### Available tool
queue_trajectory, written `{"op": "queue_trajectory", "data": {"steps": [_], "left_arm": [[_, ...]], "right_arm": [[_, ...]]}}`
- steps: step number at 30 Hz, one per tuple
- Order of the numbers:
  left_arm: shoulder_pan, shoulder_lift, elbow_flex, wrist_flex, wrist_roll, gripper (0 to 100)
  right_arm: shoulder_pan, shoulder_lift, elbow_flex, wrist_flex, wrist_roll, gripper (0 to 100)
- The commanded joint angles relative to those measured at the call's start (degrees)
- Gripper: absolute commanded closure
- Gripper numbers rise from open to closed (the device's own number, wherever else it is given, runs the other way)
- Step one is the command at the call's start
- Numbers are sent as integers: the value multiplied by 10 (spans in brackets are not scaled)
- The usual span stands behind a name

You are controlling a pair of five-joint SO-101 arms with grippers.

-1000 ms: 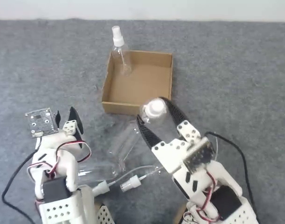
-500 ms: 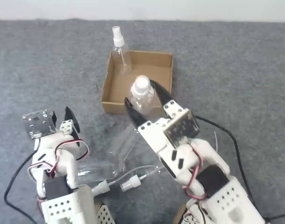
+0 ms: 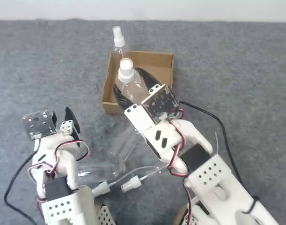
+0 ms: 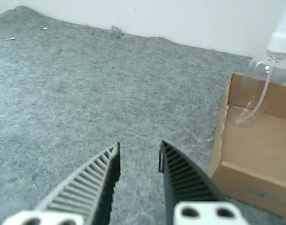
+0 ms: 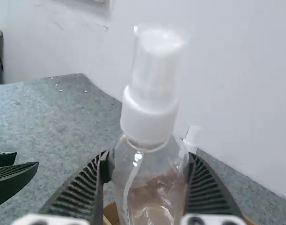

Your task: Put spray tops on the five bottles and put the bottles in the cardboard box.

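My right gripper (image 3: pixel 133 86) is shut on a clear bottle with a white spray top (image 3: pixel 127 80), holding it upright over the cardboard box (image 3: pixel 165 61). In the right wrist view the same bottle (image 5: pixel 150 154) stands between the black fingers (image 5: pixel 82 187). Another capped bottle (image 3: pixel 119 52) stands in the box's far left corner, also seen as the bottle (image 4: pixel 264 75) in the left wrist view. My left gripper (image 4: pixel 138 157) is open over bare carpet, left of the box (image 4: pixel 255 154). Uncapped clear bottles (image 3: pixel 121 140) and a loose spray top (image 3: pixel 131 183) lie on the carpet between the arms.
Grey carpet (image 3: pixel 236 70) covers the table, with free room to the right and far left. A white wall (image 5: pixel 227 70) runs along the far edge. The left arm's base (image 3: pixel 63 206) sits at the near left.
The right arm has carried the capped bottle away from the near side, leftward, to above the box. The left arm shifted only slightly.
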Motion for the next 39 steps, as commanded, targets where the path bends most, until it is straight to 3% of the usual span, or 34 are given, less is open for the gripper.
{"op": "queue_trajectory", "data": {"steps": [1, 16, 32, 39], "left_arm": [[-2, -7, -2, -19, -4, 870], [-1, -7, 2, -20, -4, 870], [1, -7, 2, -20, -4, 870], [2, -7, 2, -20, -4, 870]], "right_arm": [[22, 28, -46, -62, -4, 909], [53, 291, -223, -93, -83, 903], [53, 511, -237, -338, -77, 906], [57, 603, -307, -330, -77, 903]]}}
